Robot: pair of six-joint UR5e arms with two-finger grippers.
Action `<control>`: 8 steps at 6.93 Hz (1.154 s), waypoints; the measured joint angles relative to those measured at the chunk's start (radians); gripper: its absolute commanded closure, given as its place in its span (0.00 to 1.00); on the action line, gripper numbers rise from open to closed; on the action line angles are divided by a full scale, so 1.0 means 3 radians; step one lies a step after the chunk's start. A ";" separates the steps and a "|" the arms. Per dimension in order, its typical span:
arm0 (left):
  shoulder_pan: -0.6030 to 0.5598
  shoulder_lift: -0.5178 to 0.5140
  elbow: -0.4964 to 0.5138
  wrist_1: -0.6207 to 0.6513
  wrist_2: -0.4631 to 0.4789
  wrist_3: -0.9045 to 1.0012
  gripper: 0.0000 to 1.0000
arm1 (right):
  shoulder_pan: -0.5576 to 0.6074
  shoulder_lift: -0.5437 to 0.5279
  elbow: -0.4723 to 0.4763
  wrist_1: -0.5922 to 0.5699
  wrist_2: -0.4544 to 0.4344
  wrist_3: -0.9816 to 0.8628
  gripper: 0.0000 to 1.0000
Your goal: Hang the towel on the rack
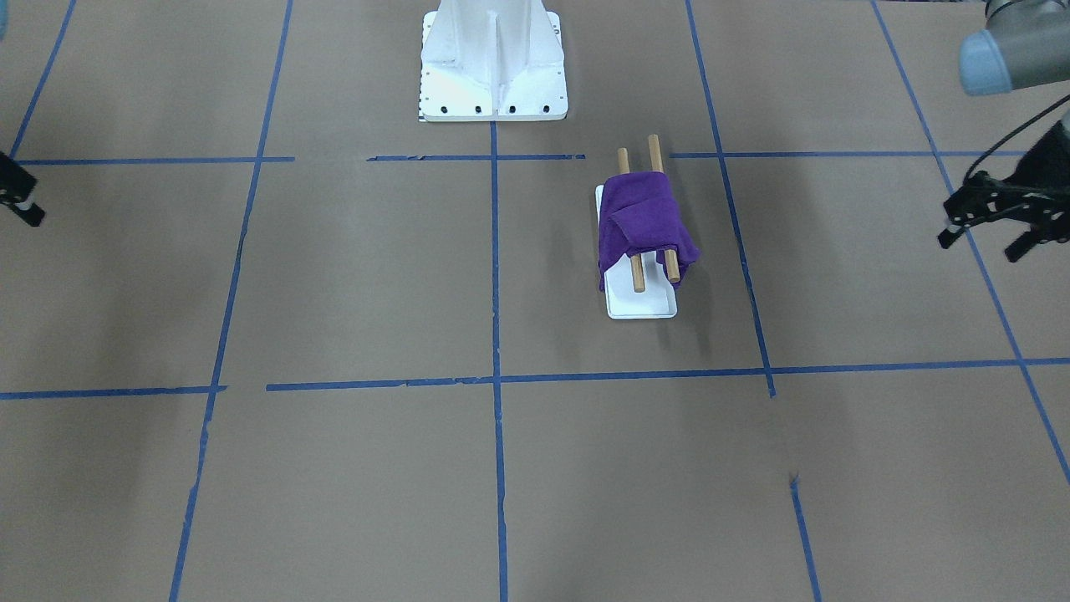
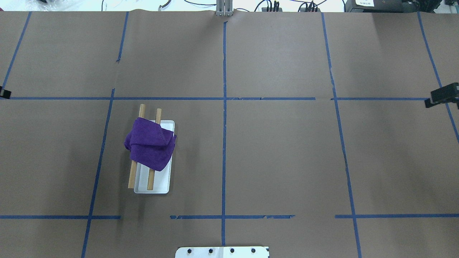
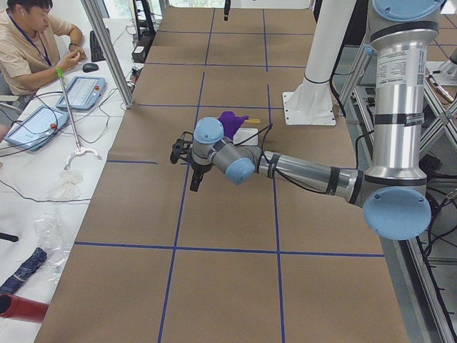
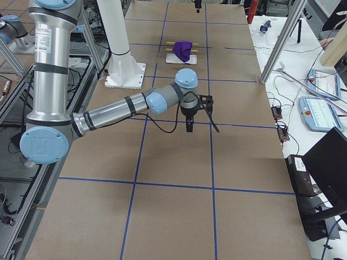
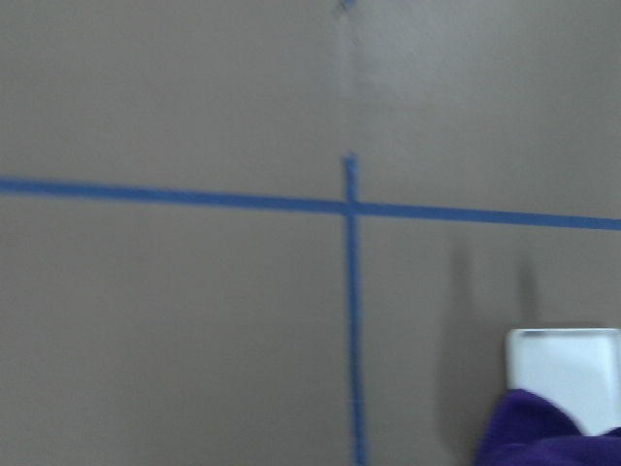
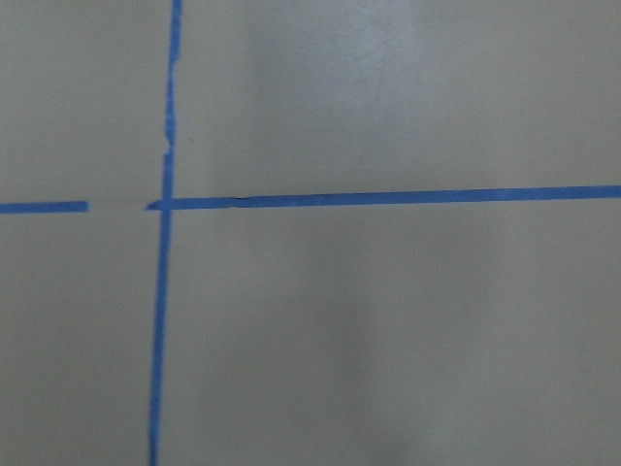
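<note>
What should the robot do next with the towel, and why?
Probably just keep moving both arms away: the purple towel already drapes across both dowels of the rack, and the left hand hangs open, well clear of it.

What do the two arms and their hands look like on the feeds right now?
They match. The left arm and right arm are silver tubes with rounded light-blue joint caps and black bands, and a white printed label on each upright segment. A thin black cable loops along each forearm towards the wrist. The left hand and right hand are black two-finger linkages.
</note>
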 measured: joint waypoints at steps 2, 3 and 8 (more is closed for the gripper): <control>-0.0435 0.0021 0.0267 0.0113 -0.0017 0.0763 0.00 | 0.0484 -0.0052 -0.0267 -0.0511 -0.0032 -0.1383 0.00; -0.0614 0.0008 0.0304 0.0342 -0.0056 0.1025 0.00 | 0.0665 0.0020 -0.0310 -0.0868 -0.0099 -0.1902 0.00; -0.0921 0.0056 0.0290 0.1213 -0.0453 0.1295 0.00 | 0.0845 0.0247 -0.0444 -0.1585 0.0049 -0.2203 0.00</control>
